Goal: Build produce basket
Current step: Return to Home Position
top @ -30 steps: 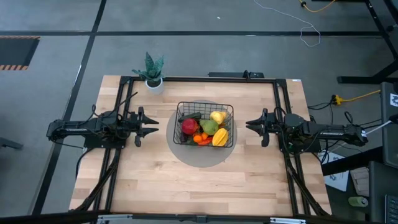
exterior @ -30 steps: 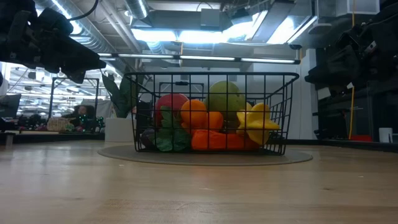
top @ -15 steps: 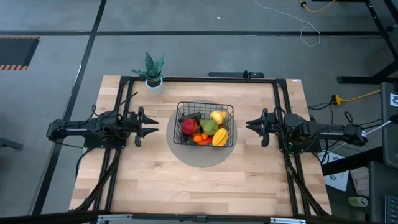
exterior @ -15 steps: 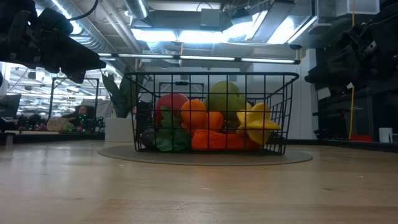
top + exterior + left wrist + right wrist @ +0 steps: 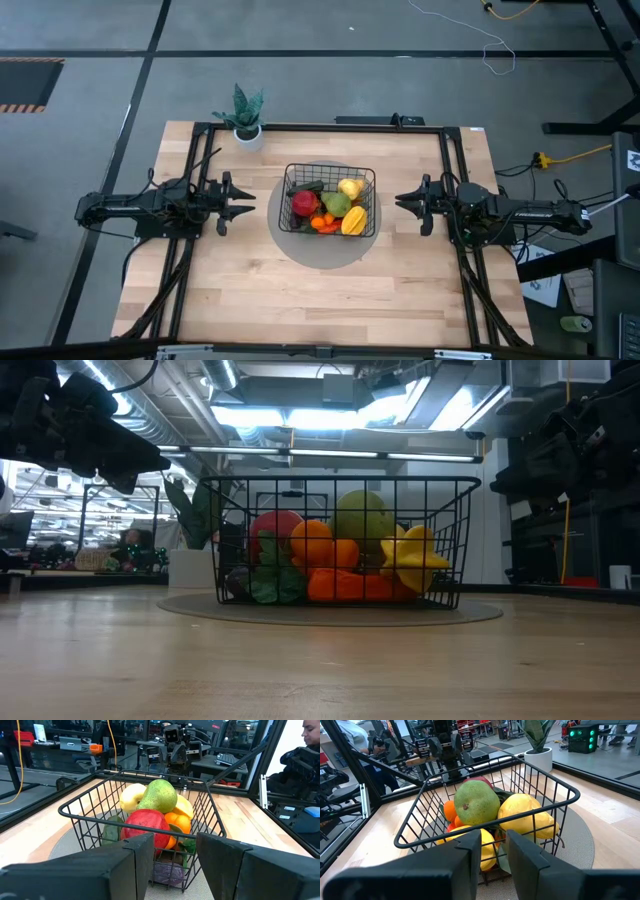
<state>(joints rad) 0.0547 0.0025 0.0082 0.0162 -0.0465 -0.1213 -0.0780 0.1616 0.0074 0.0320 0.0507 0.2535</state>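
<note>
The wooden table (image 5: 300, 300) carries everything. Near its middle, a little toward 12 o'clock, a grey round mat (image 5: 320, 256) lies flat, and the basket (image 5: 330, 166) stands on it.

The basket looks stiff and light for its size. Its thin wires should give a sure hold along the top rim, while the flaring sides would likely slip out of a pinch. It is black open mesh, roughly square, and filled to about rim height.

The left gripper (image 5: 250, 203) hangs at the basket's 9 o'clock and the right gripper (image 5: 400, 203) at its 3 o'clock. Both are well apart from it and point at it. In each wrist view, the arm's two fingers stand apart with nothing between them.

A potted plant (image 5: 243, 112) sits at about 11 o'clock from the basket, at the table's far edge.

The produce is all inside the basket. The pieces look like hard, smooth, light toys, apt to roll, so each is probably best pinched across its middle. A green pear (image 5: 159, 796) tops the heap above a red apple (image 5: 145, 825). A yellow fruit (image 5: 525, 817) lies beside it, an orange (image 5: 178, 822) lies below, and something purple (image 5: 167, 873) rests on the basket's floor.
</note>
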